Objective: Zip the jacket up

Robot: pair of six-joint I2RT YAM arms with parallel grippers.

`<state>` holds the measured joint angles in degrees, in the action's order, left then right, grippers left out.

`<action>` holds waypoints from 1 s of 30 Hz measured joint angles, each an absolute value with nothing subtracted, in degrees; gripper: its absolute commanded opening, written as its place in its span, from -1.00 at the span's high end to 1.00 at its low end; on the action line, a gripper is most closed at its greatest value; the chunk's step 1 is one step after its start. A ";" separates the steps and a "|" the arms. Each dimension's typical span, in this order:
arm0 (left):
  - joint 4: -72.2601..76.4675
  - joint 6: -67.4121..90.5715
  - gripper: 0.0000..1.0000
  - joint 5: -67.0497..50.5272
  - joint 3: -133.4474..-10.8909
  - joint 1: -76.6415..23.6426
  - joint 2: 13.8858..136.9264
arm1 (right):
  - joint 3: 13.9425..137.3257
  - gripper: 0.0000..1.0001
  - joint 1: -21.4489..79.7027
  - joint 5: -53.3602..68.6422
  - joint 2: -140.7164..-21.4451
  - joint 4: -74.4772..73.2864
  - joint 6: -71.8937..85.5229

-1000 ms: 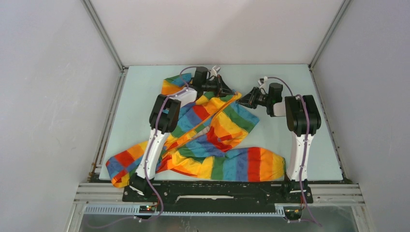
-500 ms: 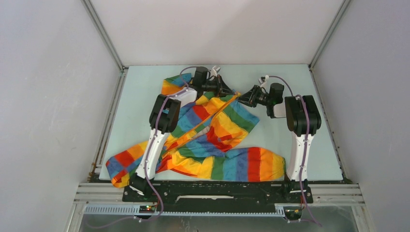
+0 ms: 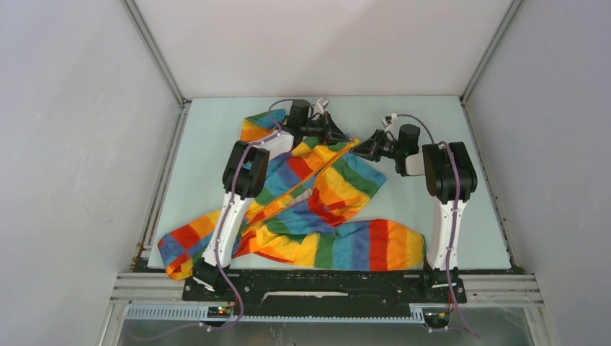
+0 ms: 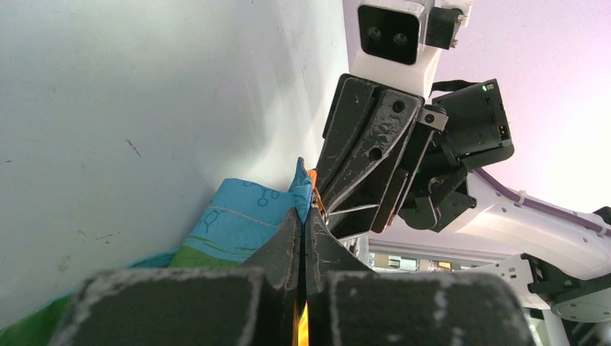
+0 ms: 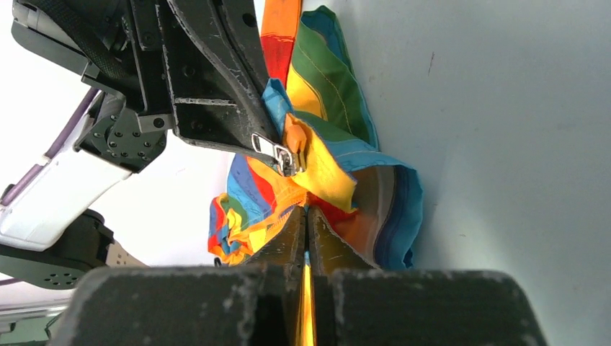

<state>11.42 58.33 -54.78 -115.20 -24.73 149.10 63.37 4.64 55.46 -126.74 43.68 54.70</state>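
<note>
L hand: shut, pinching jacket edge by zip pull.
R hand: shut on fabric, just beside L.
Zip strip: runs near-left from both.

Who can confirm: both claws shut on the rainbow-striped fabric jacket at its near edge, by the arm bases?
Wrong on the edge. The top view shows the left claw and the right claw shut on the rainbow-striped fabric jacket at its far edge, not the near one. The rest holds.
</note>
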 measured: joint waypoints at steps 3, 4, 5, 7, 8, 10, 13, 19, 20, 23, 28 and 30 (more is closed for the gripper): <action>11.42 57.91 1.00 -55.83 -115.20 -24.67 149.10 | 63.37 1.00 4.27 55.77 -126.69 42.89 53.28; 11.38 57.65 1.00 -56.29 -115.20 -24.64 149.10 | 63.37 1.00 4.05 56.16 -126.56 42.46 52.49; 11.25 57.04 1.00 -56.86 -115.20 -24.56 149.10 | 63.35 1.00 3.90 56.60 -126.41 42.04 51.72; 10.68 55.96 1.00 -57.84 -115.22 -24.47 149.10 | 63.29 1.00 3.70 57.76 -125.75 41.04 49.71; 10.31 55.35 1.00 -58.50 -115.24 -24.45 149.10 | 63.24 1.00 3.57 58.48 -125.38 40.95 48.86; 10.02 54.81 1.00 -59.90 -115.24 -24.34 149.10 | 63.24 1.00 3.53 59.90 -124.68 41.23 47.86; 10.04 54.26 1.00 -61.93 -115.24 -24.25 149.10 | 63.24 1.00 3.60 62.02 -124.29 42.28 47.18; 11.79 54.04 1.00 -65.73 -115.24 -23.97 149.10 | 63.22 1.00 4.01 64.99 -124.29 44.25 47.07; 12.36 54.17 1.00 -66.28 -115.24 -23.92 149.10 | 63.22 1.00 4.01 65.30 -124.29 44.56 47.27; 14.70 55.51 1.00 -67.53 -115.24 -23.79 149.10 | 63.22 1.00 4.01 66.17 -124.29 45.93 48.07; 17.72 56.99 1.00 -68.53 -115.24 -23.70 149.10 | 63.22 1.00 3.99 66.65 -124.29 46.48 48.64; 18.31 57.17 1.00 -68.95 -115.24 -23.64 149.10 | 63.20 1.00 3.81 66.67 -124.29 46.46 48.69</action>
<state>18.31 57.17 -68.95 -115.24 -23.64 149.10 63.20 3.81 66.67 -124.29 46.46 48.69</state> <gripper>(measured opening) 0.012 0.008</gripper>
